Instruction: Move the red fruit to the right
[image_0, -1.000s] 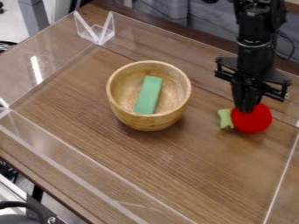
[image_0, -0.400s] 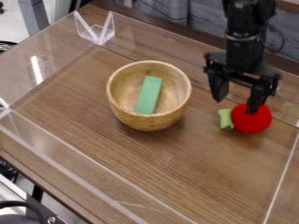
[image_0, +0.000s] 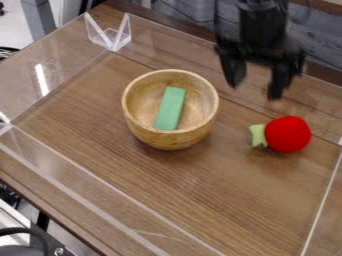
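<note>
The red fruit (image_0: 285, 133) is a small bright-red ball with a light green leafy stub on its left side. It lies on the wooden table (image_0: 120, 190) at the right, close to the clear wall. My gripper (image_0: 258, 82) hangs above and to the left of the fruit, well clear of it. Its dark fingers (image_0: 234, 70) stand wide apart and blurred, with nothing between them.
A wooden bowl (image_0: 170, 108) holding a flat green rectangular block (image_0: 170, 107) sits in the middle of the table. Clear plastic walls (image_0: 54, 75) ring the work area, with a folded clear piece (image_0: 110, 33) at the back left.
The gripper was shut on the red fruit, then opened and let it go. It has since risen and shifted left, away from the fruit, which stays where it was set.
</note>
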